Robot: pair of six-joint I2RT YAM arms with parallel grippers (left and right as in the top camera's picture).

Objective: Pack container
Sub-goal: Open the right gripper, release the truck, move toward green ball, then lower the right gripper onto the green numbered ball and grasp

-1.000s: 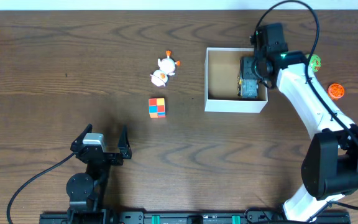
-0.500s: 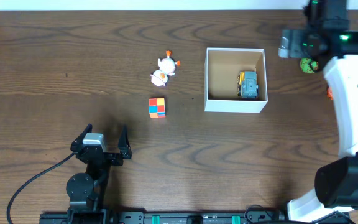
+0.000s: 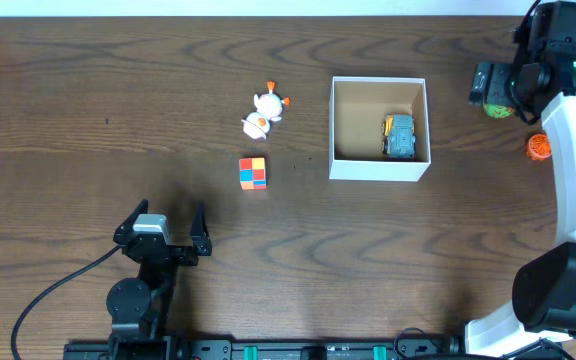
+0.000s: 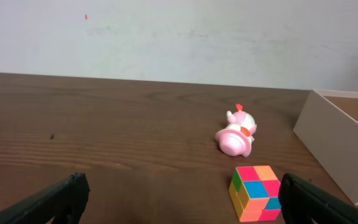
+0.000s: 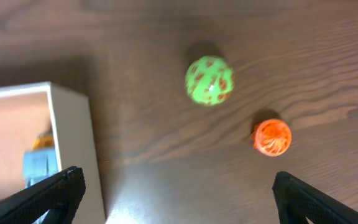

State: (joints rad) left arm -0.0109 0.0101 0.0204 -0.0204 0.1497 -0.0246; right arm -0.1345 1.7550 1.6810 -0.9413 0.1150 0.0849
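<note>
I hold the right end effector [image 5: 178, 190] spread open over the green ball [image 5: 209, 80], likely to grab it for the container [image 3: 378, 168]; left end effector [image 4: 179, 202] parked open.

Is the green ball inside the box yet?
No, the green ball lies on the table outside the container, off its wall and near the orange ball.

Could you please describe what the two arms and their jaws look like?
The right arm has white links, bulky black joints and a green light near the wrist. The left arm is black with a silver block and a trailing black cable. Both have black jaws.
</note>
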